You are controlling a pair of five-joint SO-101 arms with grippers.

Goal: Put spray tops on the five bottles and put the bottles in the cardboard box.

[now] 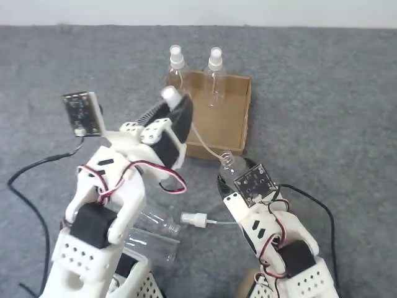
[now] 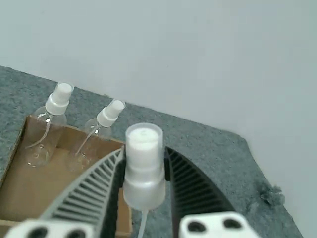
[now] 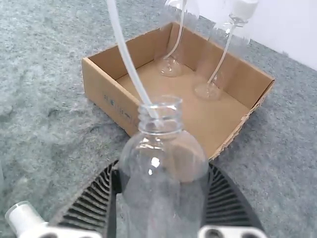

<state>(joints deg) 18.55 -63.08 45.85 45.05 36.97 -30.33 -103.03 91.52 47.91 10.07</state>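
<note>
Bottle (image 3: 163, 163) pinched upright by R gripper (image 3: 162, 174), neck up for capping; L gripper (image 2: 143, 154) clamps spray top (image 2: 144, 148), tube (image 3: 130, 64) tip prob. inside neck; box (image 1: 239, 118) at 12 o'clock.

A: Logged on left arm (image 1: 102, 205): white printed shells, black servo blocks, rows of small holes in the base plate.

B: Confirmed. Also noted red, white and black leads (image 1: 180, 185) along the links, plus a dark circuit board (image 1: 80, 113) in a white bracket.

A: Same build on right arm (image 1: 279, 242); smaller dark board (image 1: 255, 182), black cable (image 1: 316, 202) alongside.

B: On left gripper (image 2: 143, 152): dark ribbed fingers (image 2: 84, 203), white mount with round screw holes. Matching ribbed black fingers (image 3: 86, 203) on right gripper (image 3: 163, 173).
</note>
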